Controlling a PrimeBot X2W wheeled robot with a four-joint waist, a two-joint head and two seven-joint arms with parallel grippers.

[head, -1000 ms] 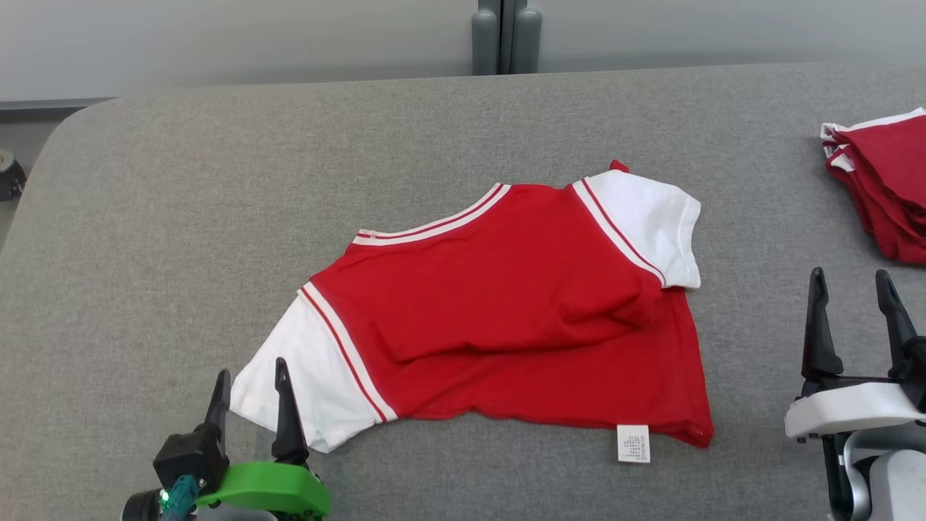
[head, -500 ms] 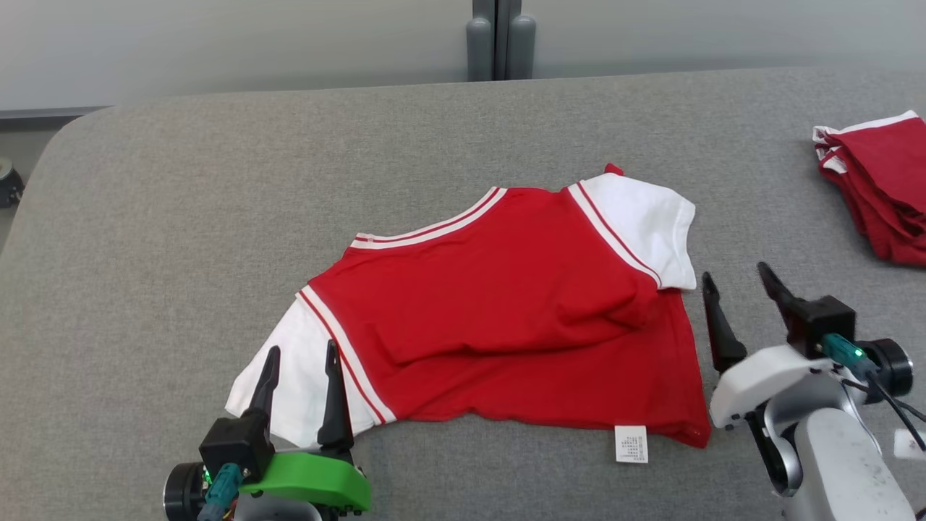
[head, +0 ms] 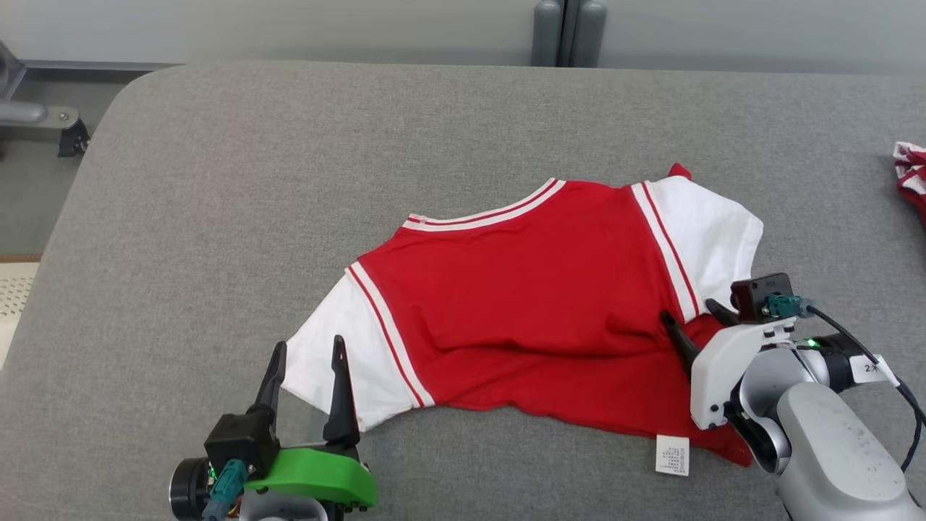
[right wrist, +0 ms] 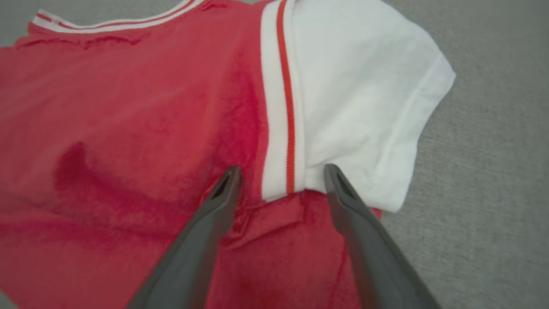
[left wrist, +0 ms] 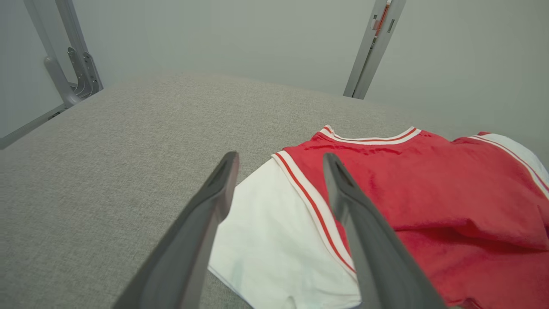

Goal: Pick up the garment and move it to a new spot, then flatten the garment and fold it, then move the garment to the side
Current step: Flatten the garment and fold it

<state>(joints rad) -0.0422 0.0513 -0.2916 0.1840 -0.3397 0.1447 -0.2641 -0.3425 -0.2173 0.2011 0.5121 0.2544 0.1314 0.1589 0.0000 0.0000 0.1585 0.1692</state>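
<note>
I saw the garment (head: 535, 304), red with white sleeves, lying mid-frame on the grey table (head: 217, 181), its lower right corner hidden behind my right arm (head: 817, 434). The left gripper (head: 308, 346) sat lower left, fingers wide apart and empty, over one white sleeve. The right gripper (head: 687, 311) was spread wide astride the other sleeve seam, and I couldn't tell if the tips touched cloth. A red pile (head: 910, 177) was cut off at the right edge.

'2' on cable tag (head: 870, 367)

garment (head: 535, 311): soft matt knit cloth | table (head: 289, 181): coarse matt woven fabric
</note>
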